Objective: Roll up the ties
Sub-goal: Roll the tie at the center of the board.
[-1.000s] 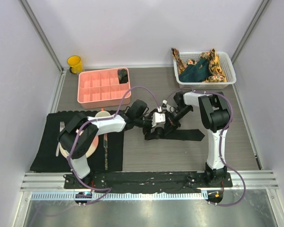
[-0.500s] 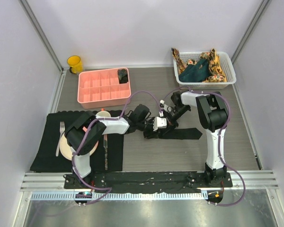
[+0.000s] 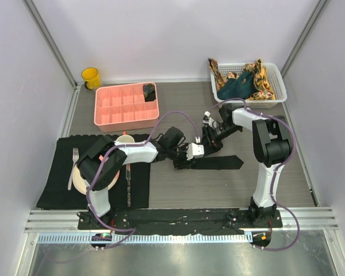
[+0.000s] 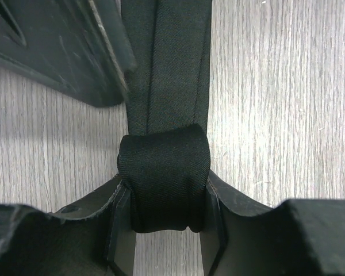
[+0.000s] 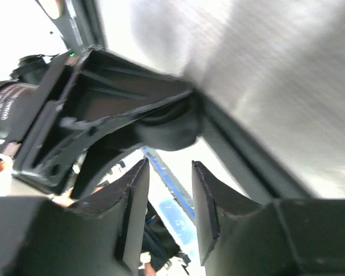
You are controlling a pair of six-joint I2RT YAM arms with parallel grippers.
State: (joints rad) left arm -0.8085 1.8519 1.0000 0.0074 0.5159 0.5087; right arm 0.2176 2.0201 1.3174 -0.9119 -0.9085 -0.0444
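A plain black tie (image 3: 221, 163) lies flat across the middle of the table, its left end wound into a small roll (image 4: 164, 172). My left gripper (image 4: 165, 188) is shut on that roll, one finger pressing each side; in the top view the left gripper (image 3: 186, 160) sits at the tie's left end. The unrolled strip (image 4: 169, 63) runs away from it over the wood. My right gripper (image 5: 168, 172) is open with nothing between its fingers, a little behind the roll (image 5: 168, 131); the top view has the right gripper (image 3: 210, 139) just behind the tie. A dark teal tie (image 3: 236, 87) and orange patterned ties (image 3: 265, 81) fill the basket.
The white basket (image 3: 250, 102) stands at the back right. A pink compartment tray (image 3: 118, 112) holding one dark roll (image 3: 149, 91) is at the back left, beside a yellow cup (image 3: 91, 77). A black mat (image 3: 57, 190) at the front left bears a plate (image 3: 80, 183), fork (image 3: 73, 165) and mug (image 3: 125, 139).
My left gripper has closed onto the tie's rolled end. My right gripper has opened and drawn back away from the roll.
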